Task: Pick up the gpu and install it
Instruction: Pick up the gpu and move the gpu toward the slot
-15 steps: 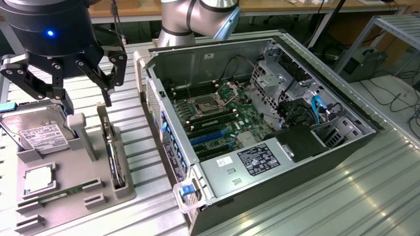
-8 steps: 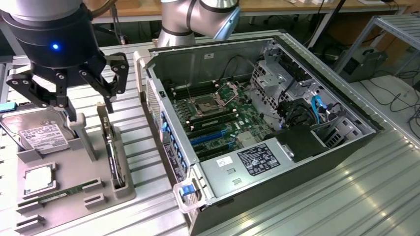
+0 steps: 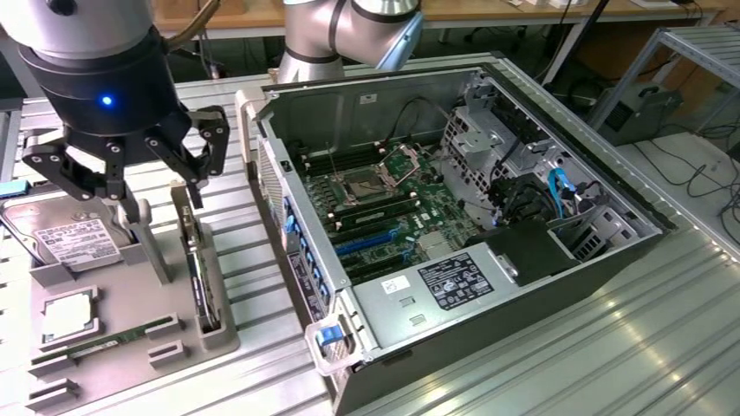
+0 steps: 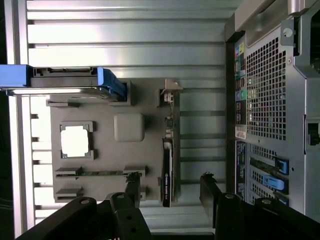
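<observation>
The gpu (image 3: 197, 276) stands on its edge in a slot of the grey holder tray (image 3: 220, 334), at the exterior view's left. It is a thin dark card with a metal bracket at its far end. In the wrist view the gpu (image 4: 168, 167) appears edge-on. My gripper (image 3: 151, 192) hangs above the far end of the card, open, with nothing between its fingers. The wrist view has the gripper (image 4: 171, 187) straddling the line of the card, one black finger (image 4: 133, 184) on each side, still apart from it.
The open computer case (image 3: 601, 186) lies on its side beside the tray, motherboard (image 3: 387, 204) exposed with blue slots. On the tray sit a hard drive (image 3: 69, 243), a processor (image 3: 69, 316) and a memory stick (image 3: 104, 342). The table is ribbed metal.
</observation>
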Action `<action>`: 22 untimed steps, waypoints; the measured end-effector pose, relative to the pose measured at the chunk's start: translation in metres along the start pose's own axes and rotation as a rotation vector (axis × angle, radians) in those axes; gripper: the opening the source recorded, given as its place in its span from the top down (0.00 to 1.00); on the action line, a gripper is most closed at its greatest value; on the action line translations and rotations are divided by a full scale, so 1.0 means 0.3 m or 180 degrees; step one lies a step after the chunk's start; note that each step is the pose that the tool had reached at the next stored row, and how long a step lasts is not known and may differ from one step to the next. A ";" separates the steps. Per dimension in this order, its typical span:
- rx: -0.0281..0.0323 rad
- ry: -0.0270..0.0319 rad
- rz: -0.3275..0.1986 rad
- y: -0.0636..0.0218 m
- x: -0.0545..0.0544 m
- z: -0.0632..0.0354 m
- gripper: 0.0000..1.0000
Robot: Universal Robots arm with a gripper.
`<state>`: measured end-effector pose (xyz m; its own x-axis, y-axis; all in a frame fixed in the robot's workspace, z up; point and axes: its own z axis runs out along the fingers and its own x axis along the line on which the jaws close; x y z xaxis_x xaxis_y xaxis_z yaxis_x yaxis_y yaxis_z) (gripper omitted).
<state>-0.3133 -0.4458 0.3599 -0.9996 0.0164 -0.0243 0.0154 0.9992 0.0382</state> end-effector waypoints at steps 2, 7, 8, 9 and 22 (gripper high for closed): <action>0.0000 0.0000 0.0000 0.000 0.000 0.012 0.40; 0.0000 0.0000 -0.0001 -0.005 0.001 0.043 0.40; 0.0000 0.0000 0.0000 -0.007 0.001 0.048 0.40; 0.0000 0.0000 0.0000 -0.007 0.001 0.055 0.40; 0.0000 -0.0001 0.0000 -0.016 -0.004 0.153 0.40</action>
<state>-0.3112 -0.4490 0.3140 -0.9996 0.0164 -0.0244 0.0155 0.9992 0.0382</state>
